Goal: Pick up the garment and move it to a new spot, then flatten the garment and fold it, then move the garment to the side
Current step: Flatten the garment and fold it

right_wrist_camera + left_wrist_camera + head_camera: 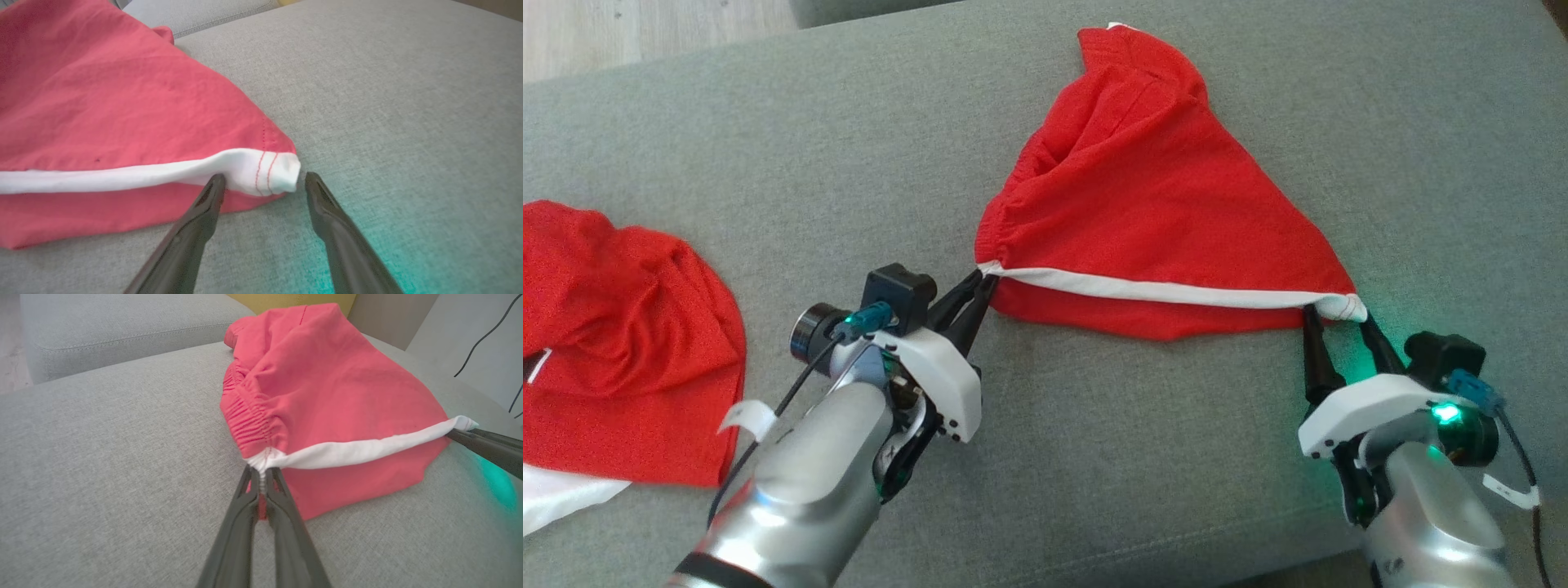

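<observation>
The garment (1152,196) is a pair of red shorts with a white side stripe, lying bunched on the grey couch cushion (1094,457). My left gripper (982,282) is shut on the stripe's left end at the elastic waistband; in the left wrist view its fingers (261,486) pinch the white fabric of the garment (327,388). My right gripper (1339,314) is open at the stripe's right corner. In the right wrist view that white corner of the garment (122,114) sits between the spread fingertips (214,183), with the right gripper (263,179) not clamped on it.
Another red and white garment (621,343) lies crumpled at the left edge of the cushion. The cushion's front edge runs close below both arms. A wooden floor (645,24) shows at the upper left. A second grey cushion (122,326) lies beyond.
</observation>
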